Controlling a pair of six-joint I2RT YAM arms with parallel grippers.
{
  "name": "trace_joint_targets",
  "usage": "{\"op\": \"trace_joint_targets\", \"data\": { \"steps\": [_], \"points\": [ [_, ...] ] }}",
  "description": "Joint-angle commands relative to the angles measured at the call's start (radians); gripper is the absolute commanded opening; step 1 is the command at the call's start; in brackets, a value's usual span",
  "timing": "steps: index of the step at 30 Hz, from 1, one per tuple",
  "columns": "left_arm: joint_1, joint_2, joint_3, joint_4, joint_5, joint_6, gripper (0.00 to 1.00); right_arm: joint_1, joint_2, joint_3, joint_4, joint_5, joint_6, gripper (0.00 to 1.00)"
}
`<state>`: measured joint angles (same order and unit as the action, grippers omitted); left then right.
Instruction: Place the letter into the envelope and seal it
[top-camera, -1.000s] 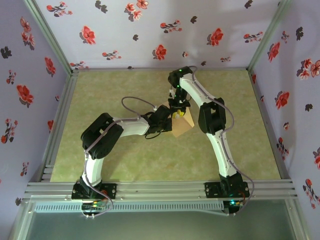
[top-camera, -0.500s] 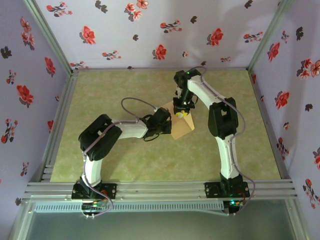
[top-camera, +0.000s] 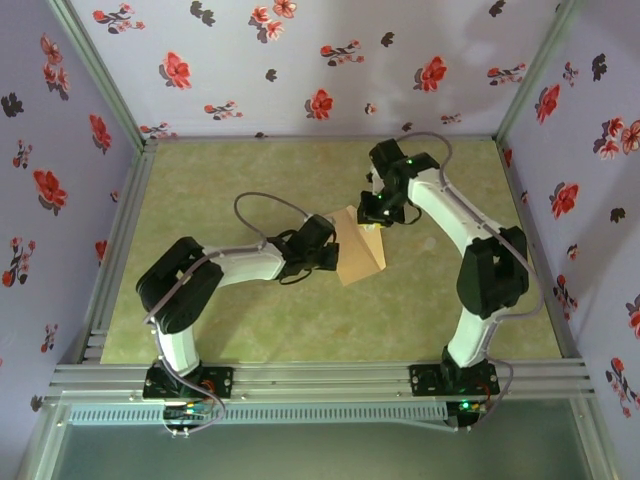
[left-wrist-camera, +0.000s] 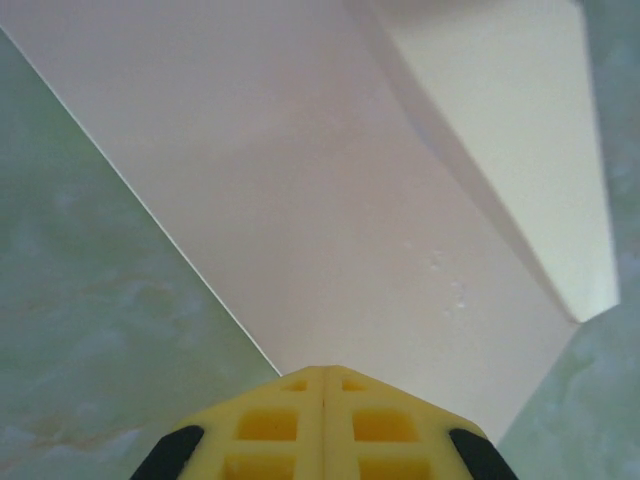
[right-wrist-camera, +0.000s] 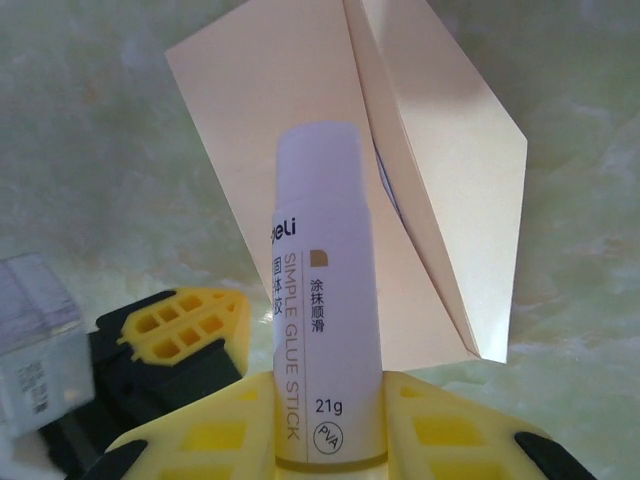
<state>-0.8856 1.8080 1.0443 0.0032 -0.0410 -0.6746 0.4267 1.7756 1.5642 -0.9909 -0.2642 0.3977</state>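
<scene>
Inspected: the envelope is plain tan, with paler cream on its folded flap. The glue stick is white with gold-brown lettering and a gold-brown band. The left gripper and right gripper have yellow latticed pads with black trim. The table is mottled pale green. The walls are lilac, printed with red and dark flowers.

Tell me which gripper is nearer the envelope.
Left. The left gripper, shut, hovers just above the envelope's left edge. The right gripper, holding the glue stick, hangs above its far end, seemingly clear of it.
</scene>
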Motion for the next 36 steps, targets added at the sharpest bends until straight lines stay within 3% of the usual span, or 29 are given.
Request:
{"op": "trace_joint_targets", "data": {
  "steps": [1, 4, 11, 15, 20, 25, 31, 36],
  "points": [
    [-0.007, -0.072, -0.009, -0.042, -0.015, 0.033, 0.09, -0.008, -0.081, -0.068, 0.103, -0.008, 0.034, 0.0],
    [0.003, -0.138, -0.024, -0.059, -0.026, 0.026, 0.19, -0.008, -0.152, -0.137, 0.186, -0.014, 0.05, 0.0],
    [0.088, -0.357, -0.102, 0.0, 0.019, -0.078, 0.8, -0.006, -0.294, -0.306, 0.428, -0.072, 0.086, 0.0],
    [0.165, -0.45, -0.118, 0.028, 0.118, -0.149, 0.98, -0.006, -0.342, -0.379, 0.54, -0.106, 0.095, 0.0],
    [0.247, -0.499, -0.171, 0.17, 0.279, -0.31, 1.0, -0.003, -0.383, -0.453, 0.695, -0.165, 0.116, 0.0],
    [0.264, -0.462, -0.22, 0.361, 0.392, -0.474, 1.0, 0.011, -0.408, -0.481, 0.801, -0.206, 0.124, 0.0],
    [0.264, -0.401, -0.242, 0.533, 0.449, -0.603, 0.98, 0.033, -0.406, -0.493, 0.857, -0.226, 0.129, 0.0],
    [0.264, -0.384, -0.23, 0.543, 0.453, -0.614, 0.96, 0.057, -0.38, -0.486, 0.866, -0.231, 0.13, 0.0]
  ]
}}
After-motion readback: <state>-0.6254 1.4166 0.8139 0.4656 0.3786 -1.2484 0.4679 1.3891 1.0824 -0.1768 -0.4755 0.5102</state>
